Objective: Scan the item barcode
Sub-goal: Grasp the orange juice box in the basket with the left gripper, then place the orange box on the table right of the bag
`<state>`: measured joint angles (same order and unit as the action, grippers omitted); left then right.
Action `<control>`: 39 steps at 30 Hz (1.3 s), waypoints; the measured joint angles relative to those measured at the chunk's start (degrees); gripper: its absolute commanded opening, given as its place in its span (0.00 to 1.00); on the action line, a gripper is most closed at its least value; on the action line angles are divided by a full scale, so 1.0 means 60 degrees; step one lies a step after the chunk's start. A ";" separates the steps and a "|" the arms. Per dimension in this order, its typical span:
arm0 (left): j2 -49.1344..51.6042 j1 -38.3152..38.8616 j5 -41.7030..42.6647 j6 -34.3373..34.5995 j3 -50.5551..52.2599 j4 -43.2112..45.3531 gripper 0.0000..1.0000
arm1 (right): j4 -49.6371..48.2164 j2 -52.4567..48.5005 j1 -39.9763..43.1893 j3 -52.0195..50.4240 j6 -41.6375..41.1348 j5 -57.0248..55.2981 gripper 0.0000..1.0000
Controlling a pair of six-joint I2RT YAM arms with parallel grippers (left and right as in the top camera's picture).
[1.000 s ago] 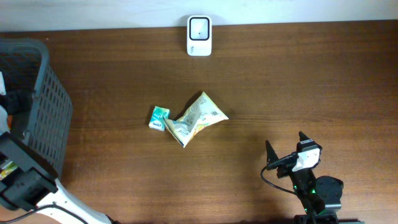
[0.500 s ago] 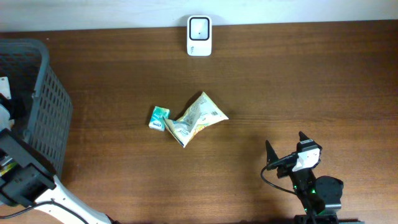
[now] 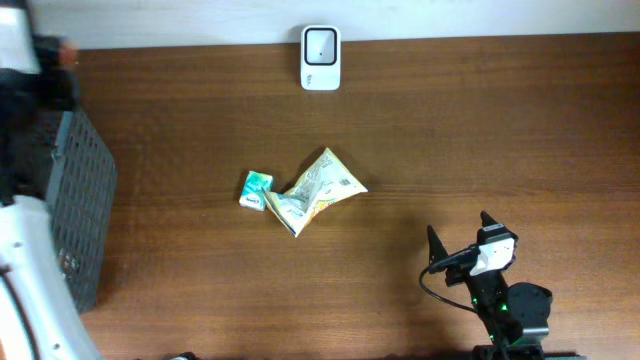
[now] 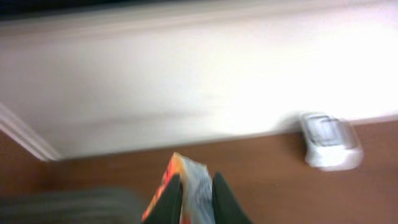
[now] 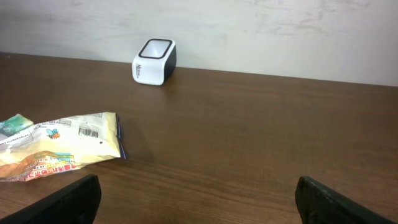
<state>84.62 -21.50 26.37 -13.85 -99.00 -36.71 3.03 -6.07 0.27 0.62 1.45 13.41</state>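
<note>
My left gripper (image 4: 196, 182) is shut on a thin packet (image 4: 188, 172) with an orange edge and a silvery face, which stands up between the two dark fingers. Beyond it the white barcode scanner (image 4: 329, 142) sits on the table by the wall, to the right of the packet. From overhead the scanner (image 3: 320, 58) is at the back centre and my left arm (image 3: 30, 70) is a blur at the far left corner over the basket. My right gripper (image 3: 458, 225) rests open near the front right, with nothing between its fingers (image 5: 81, 194).
A dark mesh basket (image 3: 85, 190) stands at the left edge. A yellow snack bag (image 3: 318, 188) and a small green packet (image 3: 256, 189) lie mid-table; the bag (image 5: 59, 146) shows a barcode in the right wrist view. The scanner (image 5: 154, 61) faces up.
My left gripper has shut on the packet and the arm has swung up out of the basket toward the back left corner. The right arm has not moved.
</note>
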 measured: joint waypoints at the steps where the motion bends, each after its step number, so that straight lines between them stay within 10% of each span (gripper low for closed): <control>1: 0.0015 0.0772 0.0302 0.0051 0.0000 -0.0444 0.00 | -0.0004 -0.0004 0.0000 0.0000 0.0004 -0.0007 0.99; 10: 0.3679 0.6663 0.1002 0.0215 0.0962 -0.0780 0.00 | -0.0004 -0.0007 0.0000 0.0000 0.0004 -0.0004 0.99; 14: 0.4881 0.8295 0.1005 0.0215 0.0984 -0.0688 0.16 | -0.0004 -0.0007 0.0000 0.0000 0.0000 -0.0004 0.99; 16: 0.5031 0.8790 0.1005 0.0226 0.0984 -0.0415 0.44 | -0.0004 -0.0007 0.0000 0.0000 0.0004 -0.0004 0.99; 17: 0.5096 0.9056 0.1005 0.0270 0.0984 -0.0193 0.90 | -0.0004 -0.0007 0.0000 0.0000 0.0004 -0.0004 0.99; 21: 0.5151 0.9526 0.1042 0.0277 0.0984 0.0142 0.99 | -0.0004 -0.0007 0.0000 0.0000 0.0004 -0.0004 0.99; 31: 0.2681 0.5373 -0.1931 0.0834 -0.1078 -0.1610 0.99 | -0.0004 -0.0007 0.0000 0.0000 0.0007 -0.0004 0.99; 39: 0.0565 -0.0335 -0.5289 0.4889 -0.1209 -0.4200 0.99 | -0.0004 -0.0007 0.0000 0.0000 0.0000 -0.0004 0.99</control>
<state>88.01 -23.51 -5.37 15.49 -106.26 -61.91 3.01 -6.11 0.27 0.62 1.45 13.39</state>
